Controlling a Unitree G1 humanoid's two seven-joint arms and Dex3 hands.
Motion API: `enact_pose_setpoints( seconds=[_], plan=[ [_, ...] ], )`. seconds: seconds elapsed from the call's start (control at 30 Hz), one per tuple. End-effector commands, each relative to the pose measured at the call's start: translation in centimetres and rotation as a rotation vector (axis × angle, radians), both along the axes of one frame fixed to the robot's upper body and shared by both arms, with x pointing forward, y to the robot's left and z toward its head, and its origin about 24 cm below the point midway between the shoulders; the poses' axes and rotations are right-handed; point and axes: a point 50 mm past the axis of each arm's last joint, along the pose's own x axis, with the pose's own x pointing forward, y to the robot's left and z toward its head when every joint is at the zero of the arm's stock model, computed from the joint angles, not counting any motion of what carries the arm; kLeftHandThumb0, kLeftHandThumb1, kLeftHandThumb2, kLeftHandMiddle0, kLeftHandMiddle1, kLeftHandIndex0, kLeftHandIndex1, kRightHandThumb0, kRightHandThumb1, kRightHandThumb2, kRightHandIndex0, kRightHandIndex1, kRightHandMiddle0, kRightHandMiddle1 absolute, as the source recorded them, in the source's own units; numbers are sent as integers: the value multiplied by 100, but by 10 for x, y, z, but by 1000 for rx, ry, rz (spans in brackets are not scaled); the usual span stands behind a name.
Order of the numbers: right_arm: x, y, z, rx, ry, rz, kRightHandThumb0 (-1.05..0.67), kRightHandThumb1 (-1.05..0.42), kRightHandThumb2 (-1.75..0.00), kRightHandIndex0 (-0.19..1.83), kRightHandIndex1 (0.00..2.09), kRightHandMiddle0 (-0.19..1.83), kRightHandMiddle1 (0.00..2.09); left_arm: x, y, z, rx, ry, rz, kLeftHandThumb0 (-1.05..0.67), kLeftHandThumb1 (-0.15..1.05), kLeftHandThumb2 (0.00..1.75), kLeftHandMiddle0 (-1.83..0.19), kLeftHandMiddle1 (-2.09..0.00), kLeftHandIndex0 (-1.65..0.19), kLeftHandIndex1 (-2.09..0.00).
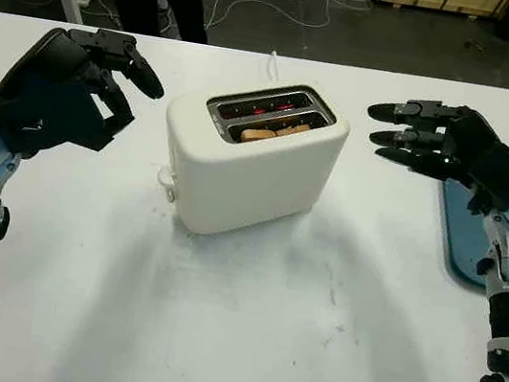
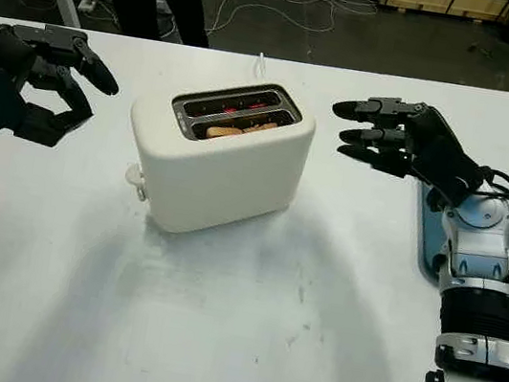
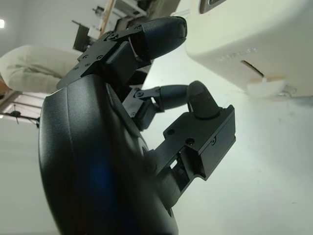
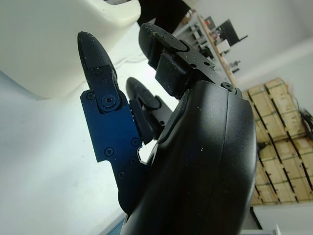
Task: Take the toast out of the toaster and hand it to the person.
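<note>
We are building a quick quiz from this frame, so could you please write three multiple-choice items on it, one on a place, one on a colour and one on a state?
1. Where does the toast sit?
A. in a toaster slot
B. on the table
C. in the right hand

2. What colour is the toaster?
A. red
B. cream white
C. black

3. What do the left hand and right hand hold?
A. toast
B. the tray
C. nothing

Answers:
1 A: the browned slice lies down in the nearer slot.
2 B: its shell is pale cream.
3 C: both hover empty, one on each side of the toaster, apart from it.
</note>
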Motion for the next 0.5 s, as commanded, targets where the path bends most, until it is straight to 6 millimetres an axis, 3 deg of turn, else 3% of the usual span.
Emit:
enact_pose_setpoints(
  seconds=[0.0,0.47],
  plan=[
    [3,3,2,5,-16,5,-55,-83,0,89,0,79,0,1,-2,5,11,-6,5,30,46,96,-77,-124,-73,-107],
    [11,5,2,12,-8,-4,-56,-81,0,89,0,80,0,11,-1,3,0,1,9,33,48,90,-78,-122,-73,-102]
  ],
)
